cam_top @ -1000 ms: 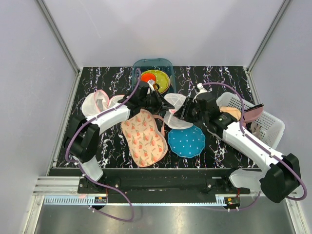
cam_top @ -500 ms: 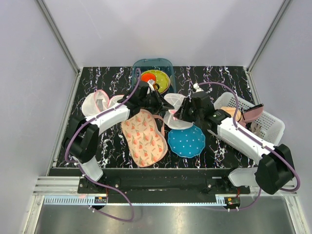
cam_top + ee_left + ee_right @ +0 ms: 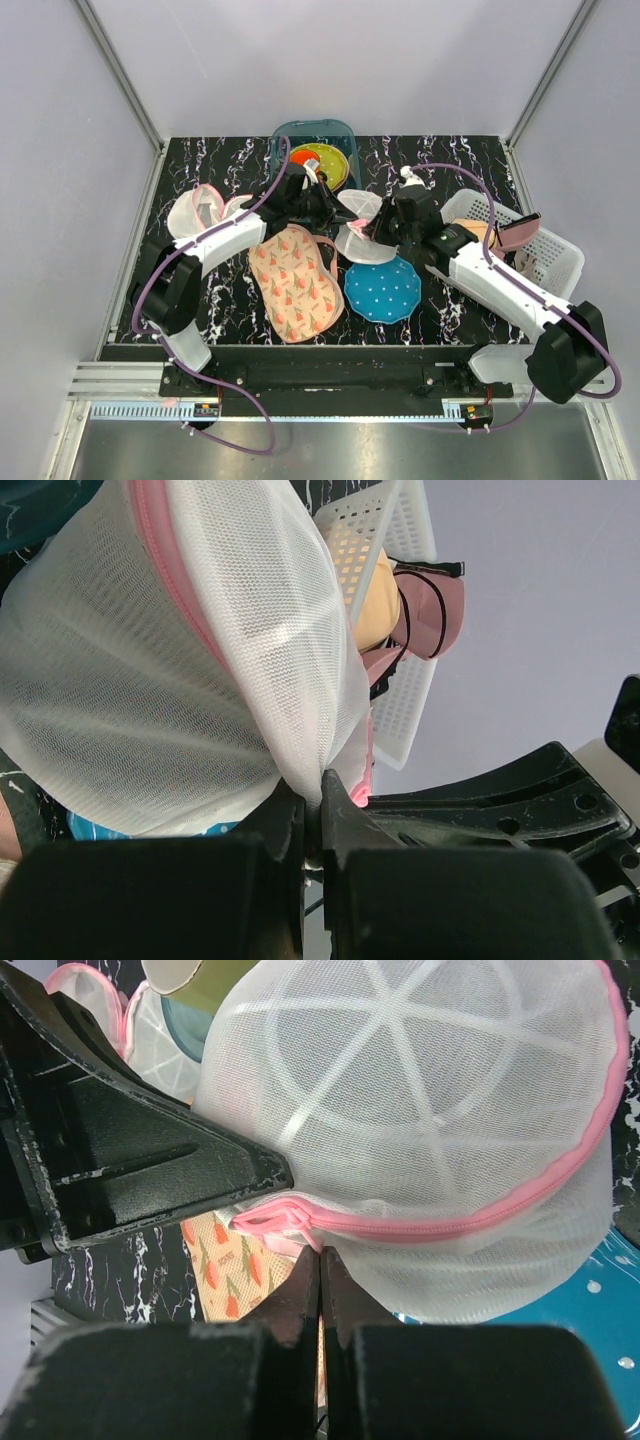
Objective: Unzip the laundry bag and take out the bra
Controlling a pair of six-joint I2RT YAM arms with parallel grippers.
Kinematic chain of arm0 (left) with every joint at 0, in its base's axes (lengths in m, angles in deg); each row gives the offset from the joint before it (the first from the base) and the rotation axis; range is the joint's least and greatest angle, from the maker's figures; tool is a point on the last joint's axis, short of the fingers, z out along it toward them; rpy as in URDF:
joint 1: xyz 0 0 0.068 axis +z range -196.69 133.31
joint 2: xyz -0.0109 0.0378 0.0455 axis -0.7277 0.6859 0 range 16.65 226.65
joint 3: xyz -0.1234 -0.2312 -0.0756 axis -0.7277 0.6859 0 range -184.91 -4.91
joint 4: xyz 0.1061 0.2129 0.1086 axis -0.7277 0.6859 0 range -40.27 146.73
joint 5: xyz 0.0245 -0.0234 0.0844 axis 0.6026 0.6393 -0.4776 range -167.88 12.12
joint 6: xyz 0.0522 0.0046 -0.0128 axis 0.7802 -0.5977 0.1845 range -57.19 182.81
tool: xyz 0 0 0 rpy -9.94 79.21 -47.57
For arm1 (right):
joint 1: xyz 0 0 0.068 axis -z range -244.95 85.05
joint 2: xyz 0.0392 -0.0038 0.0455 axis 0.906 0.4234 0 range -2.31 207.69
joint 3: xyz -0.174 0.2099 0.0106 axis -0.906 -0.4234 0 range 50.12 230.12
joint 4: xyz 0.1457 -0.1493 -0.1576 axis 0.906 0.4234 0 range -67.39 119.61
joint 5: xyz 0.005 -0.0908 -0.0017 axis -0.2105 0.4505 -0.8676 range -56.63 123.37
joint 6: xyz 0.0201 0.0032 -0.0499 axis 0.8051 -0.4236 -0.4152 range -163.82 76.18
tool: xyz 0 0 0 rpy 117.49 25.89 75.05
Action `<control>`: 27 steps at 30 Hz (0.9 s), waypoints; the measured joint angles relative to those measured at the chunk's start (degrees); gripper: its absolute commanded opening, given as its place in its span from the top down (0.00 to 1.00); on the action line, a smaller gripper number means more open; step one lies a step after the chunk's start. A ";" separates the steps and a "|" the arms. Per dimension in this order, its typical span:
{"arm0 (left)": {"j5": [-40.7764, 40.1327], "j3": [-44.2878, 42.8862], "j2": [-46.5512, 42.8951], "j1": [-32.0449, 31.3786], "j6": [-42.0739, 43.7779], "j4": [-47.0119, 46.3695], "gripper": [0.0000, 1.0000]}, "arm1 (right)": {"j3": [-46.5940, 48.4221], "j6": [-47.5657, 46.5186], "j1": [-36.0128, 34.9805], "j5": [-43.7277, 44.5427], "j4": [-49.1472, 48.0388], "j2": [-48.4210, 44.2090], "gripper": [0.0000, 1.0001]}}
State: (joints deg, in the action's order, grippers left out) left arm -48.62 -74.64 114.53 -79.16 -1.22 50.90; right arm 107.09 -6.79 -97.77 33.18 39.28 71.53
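Tabletop (image 3: 220,160), black marble-patterned. Round white mesh laundry bag with pink zip trim (image 3: 358,247) sits near its middle, at the far edge of the blue white-dotted round mat (image 3: 385,292). The zip seam runs left-right, pull end at the right gripper. Both arms reach diagonally inward. Left gripper pinches the mesh. Right gripper (image 3: 319,1252) is pressed together at the zip trim, beside the pull.

Bright, even light from overhead, only faint shadows on the table (image 3: 220,160). Up close the laundry bag (image 3: 420,1110) glows pale; nearest foreground blurs.
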 measured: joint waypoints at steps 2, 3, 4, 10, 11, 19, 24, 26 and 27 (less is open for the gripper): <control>0.04 -0.07 -0.02 0.02 0.33 0.02 1.00 | -0.07 -0.24 -0.09 0.79 0.42 -0.66 0.87; 0.04 -0.07 -0.02 0.02 0.59 0.07 1.00 | -0.07 -0.44 -0.09 1.11 0.72 -1.01 0.75; 0.07 -0.07 -0.02 0.02 0.70 0.11 1.00 | -0.07 -0.57 -0.09 1.44 0.98 -1.29 0.70; 0.09 -0.07 -0.28 0.13 2.71 2.38 1.00 | 0.13 -3.02 0.68 4.57 4.09 -2.43 0.67; 0.07 -0.07 -0.35 0.13 2.93 2.51 1.00 | 0.42 -3.37 0.70 4.52 4.70 -2.47 0.68; 0.07 -0.07 -0.46 0.13 4.09 3.19 1.00 | 5.11 -5.27 -1.49 3.50 5.25 -2.14 0.61; 0.07 -0.07 -0.57 0.13 4.13 3.21 1.00 | 5.57 -5.42 -2.03 1.99 4.48 0.33 0.57; 0.07 -0.07 -0.72 0.13 4.17 3.21 1.00 | 5.60 -5.55 -2.38 1.64 4.55 1.68 0.58; 0.07 -0.07 -0.76 0.13 4.20 3.21 1.00 | 5.60 -5.60 -2.67 1.60 4.66 2.25 0.58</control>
State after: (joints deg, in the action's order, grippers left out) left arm -48.56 -74.71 113.77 -79.03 2.98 54.11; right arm 112.68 -12.38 -100.44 34.78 43.93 73.79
